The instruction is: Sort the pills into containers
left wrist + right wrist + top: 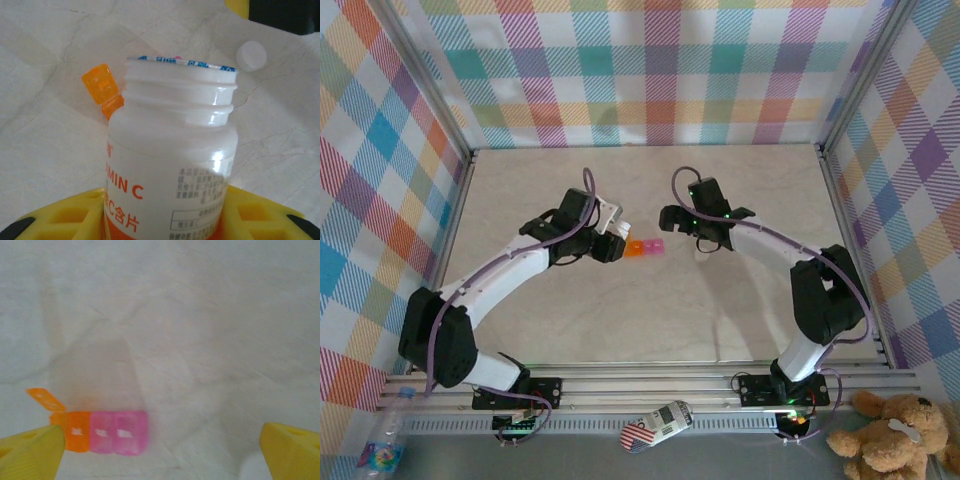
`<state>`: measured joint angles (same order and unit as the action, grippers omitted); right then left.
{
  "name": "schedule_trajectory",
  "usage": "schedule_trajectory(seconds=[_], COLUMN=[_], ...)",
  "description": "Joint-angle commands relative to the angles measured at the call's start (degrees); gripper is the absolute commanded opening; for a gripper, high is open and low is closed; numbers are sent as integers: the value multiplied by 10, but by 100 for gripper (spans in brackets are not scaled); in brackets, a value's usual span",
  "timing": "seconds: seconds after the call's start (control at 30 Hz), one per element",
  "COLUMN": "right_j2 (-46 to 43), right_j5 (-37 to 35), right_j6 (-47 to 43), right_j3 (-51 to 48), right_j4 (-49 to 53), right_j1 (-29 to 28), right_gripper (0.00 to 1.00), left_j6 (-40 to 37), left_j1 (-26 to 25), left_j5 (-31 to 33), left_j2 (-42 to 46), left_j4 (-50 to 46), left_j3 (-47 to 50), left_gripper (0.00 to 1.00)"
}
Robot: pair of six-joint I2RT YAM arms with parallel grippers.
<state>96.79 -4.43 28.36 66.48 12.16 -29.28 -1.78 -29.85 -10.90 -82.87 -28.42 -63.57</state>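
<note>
Orange-and-pink pill-box strip point(644, 248) on tabletop point(570, 320), between grippers. Orange lid point(102, 84) up, pink boxes look shut. Left gripper point(612, 246) clamped on uncapped vitamin C bottle point(170, 165), mouth just beside strip. White cap point(251, 56) loose on table. Right gripper point(160, 450) jaws wide, empty, near strip, not touching.

Risks:
- wide mouth vs tiny box: pills overshoot, scatter
- bottle nudges unbraced strip, strip slides
- printed edge across mouth maybe seal, cannot tell

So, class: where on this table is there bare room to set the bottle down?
Bare: the table from the containers back to the back wall, and forward to the arm bases. Crowded: the centre, where the left fingers holding the bottle and the right fingers flank the containers.
</note>
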Motion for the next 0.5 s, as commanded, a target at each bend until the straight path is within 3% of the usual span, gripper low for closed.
schedule_trajectory(seconds=[0.0, 0.47], right_j2=[26, 80], right_j5=[67, 90], right_j6=[-34, -23], right_j3=[23, 55], right_j4=[-9, 20], right_j1=[0, -15], right_gripper=[99, 98], left_j6=[-44, -93], left_j1=[5, 37], left_j5=[-13, -62], left_j2=[-34, -143], left_j4=[-54, -114], left_j3=[-32, -84], left_gripper=[0, 0])
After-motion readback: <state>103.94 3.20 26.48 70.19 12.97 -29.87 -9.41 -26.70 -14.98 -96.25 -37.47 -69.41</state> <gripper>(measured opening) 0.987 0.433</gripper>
